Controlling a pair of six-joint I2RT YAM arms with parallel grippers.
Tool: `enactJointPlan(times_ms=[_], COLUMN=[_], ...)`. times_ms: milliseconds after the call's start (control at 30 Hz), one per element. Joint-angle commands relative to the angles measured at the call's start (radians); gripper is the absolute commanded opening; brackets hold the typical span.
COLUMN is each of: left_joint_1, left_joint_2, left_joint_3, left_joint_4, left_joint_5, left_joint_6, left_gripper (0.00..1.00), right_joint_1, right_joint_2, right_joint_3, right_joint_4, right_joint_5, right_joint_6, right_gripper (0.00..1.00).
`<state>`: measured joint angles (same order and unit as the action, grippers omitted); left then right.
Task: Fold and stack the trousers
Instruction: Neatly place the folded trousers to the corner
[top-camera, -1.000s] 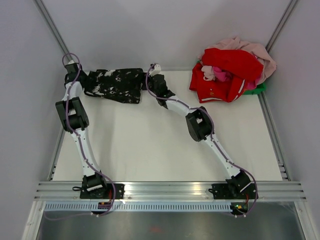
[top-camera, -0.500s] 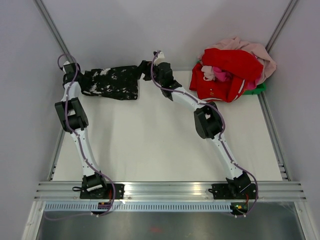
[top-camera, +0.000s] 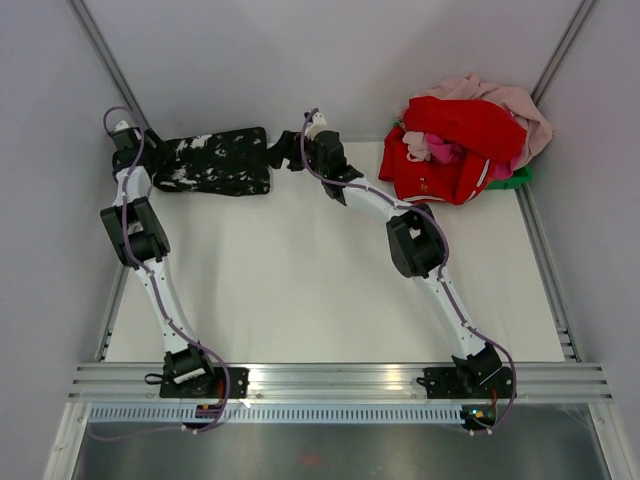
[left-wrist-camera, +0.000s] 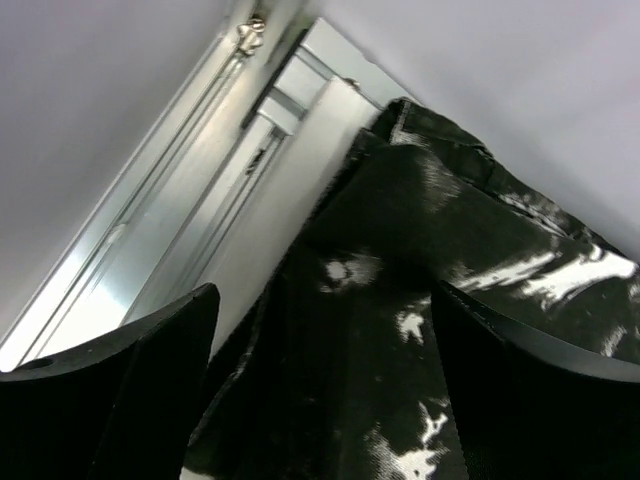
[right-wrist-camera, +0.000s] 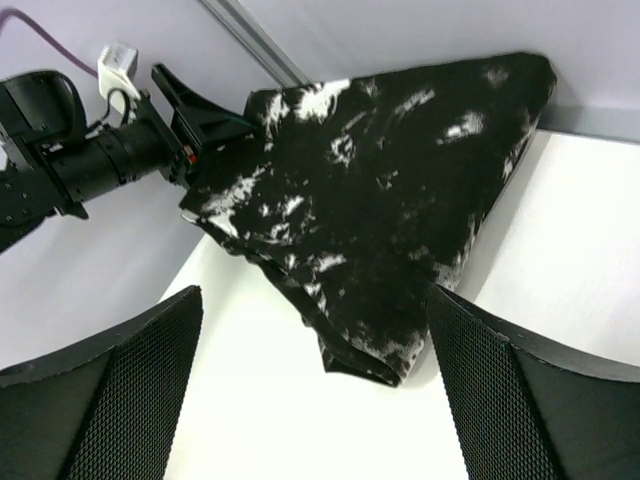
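Observation:
The trousers (top-camera: 215, 162), black with white blotches, lie folded into a compact rectangle at the back left of the white table, against the wall. My left gripper (top-camera: 153, 150) is at their left end. In the left wrist view the left gripper (left-wrist-camera: 322, 300) is open, the cloth (left-wrist-camera: 420, 250) lying loose between its spread fingers. My right gripper (top-camera: 283, 153) sits just off the right end, open. Through the right wrist view the right gripper (right-wrist-camera: 312, 300) hangs above the folded corner (right-wrist-camera: 380, 200) without touching it, and the left gripper (right-wrist-camera: 200, 120) shows at the far end.
A heap of red and pink clothes (top-camera: 462, 140) fills the back right corner, over a green container (top-camera: 517, 178). An aluminium rail (left-wrist-camera: 200, 200) runs along the table's left edge, close to the left gripper. The back wall stands right behind the trousers.
The left gripper has opened and let go of the trousers after carrying them toward the back left corner. The right gripper, open throughout, has pulled slightly off the right end.

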<state>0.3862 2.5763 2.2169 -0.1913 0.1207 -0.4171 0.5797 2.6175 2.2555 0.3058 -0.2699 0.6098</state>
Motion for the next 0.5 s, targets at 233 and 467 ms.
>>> enactJointPlan(times_ms=[233, 467], left_joint_1=[-0.038, -0.151], left_joint_2=[-0.295, -0.559], left_joint_3=[-0.108, -0.388], left_joint_4=[0.023, 0.128], left_joint_5=[0.014, -0.108], left_joint_6=[0.1, 0.13], left_gripper=[0.82, 0.65], right_joint_1=[0.0, -0.024], right_joint_2=[-0.178, -0.31], right_joint_3=[-0.161, -0.295], right_joint_4=[0.004, -0.007], right_joint_5=[-0.078, -0.12], right_joint_6=[-0.034, -0.008], right_gripper=[0.98, 0.98])
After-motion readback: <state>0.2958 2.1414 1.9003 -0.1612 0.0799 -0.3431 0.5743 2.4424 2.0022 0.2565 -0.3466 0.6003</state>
